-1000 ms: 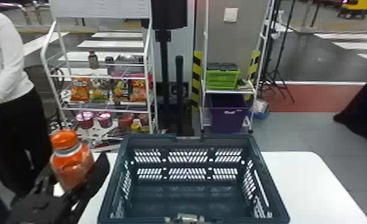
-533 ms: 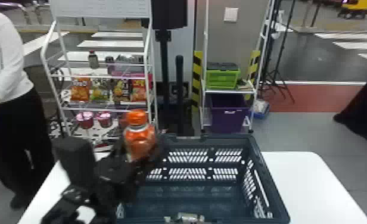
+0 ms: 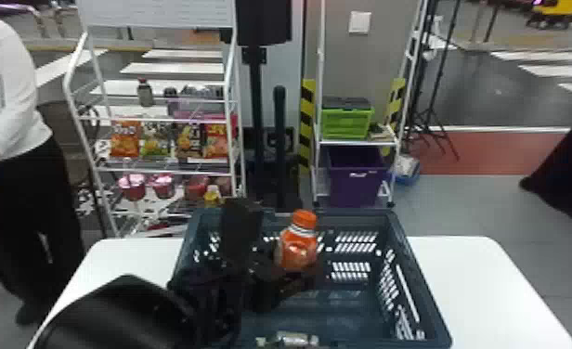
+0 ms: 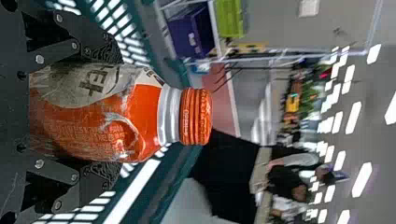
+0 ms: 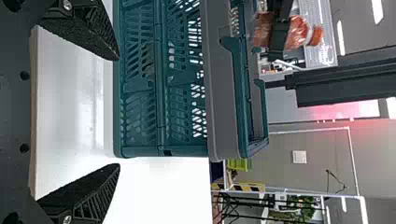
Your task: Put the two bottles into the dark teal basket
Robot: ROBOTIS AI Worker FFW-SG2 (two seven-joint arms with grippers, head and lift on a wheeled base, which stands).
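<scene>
Head view: orange bottle (image 3: 299, 250) and left gripper (image 3: 292, 264) have swung from beside the dark teal basket (image 3: 420, 281) to over it; release too high could topple the bottle. Left wrist view: fingers clasp its body, spread only to its width; lowering askew might catch the basket. Right wrist view: right gripper (image 5: 116, 112) wide open, empty, outside the basket; straying inward could nudge it.

One dark teal basket (image 3: 420, 274), one orange bottle (image 3: 299, 249) and one table (image 3: 484, 287) are near. Four snack bags (image 3: 125, 139) stand far left.
</scene>
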